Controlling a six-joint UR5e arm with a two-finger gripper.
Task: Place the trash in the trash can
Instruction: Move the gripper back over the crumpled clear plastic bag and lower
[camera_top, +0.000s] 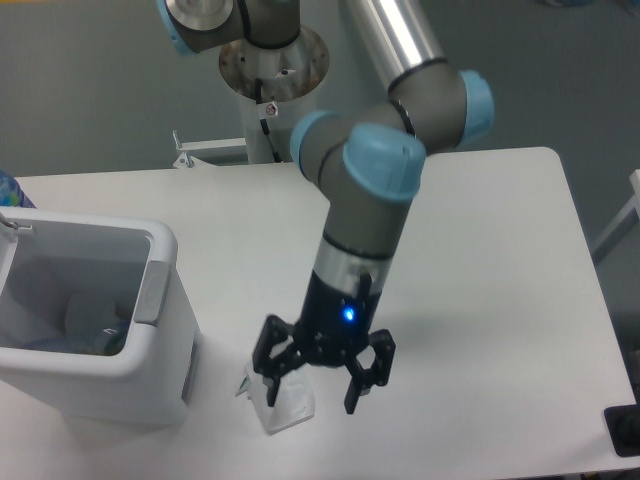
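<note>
The gripper (322, 385) hung with fingers spread over the crumpled wrapper (280, 400), at four o'clock from the trash can (160, 300), and thin plastic might have slipped sideways on closing.

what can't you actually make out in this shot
- Wrapper: partly covered by the gripper; whether the fingers touch it cannot be told.
- Inside the trash can: something bluish shows low down, shadowed and blurred, mostly behind the near wall; whether it is the bottle is unclear.
- Blue thing at the left edge: cut off by the frame.
- Dark thing at the lower right edge: cut off.
</note>
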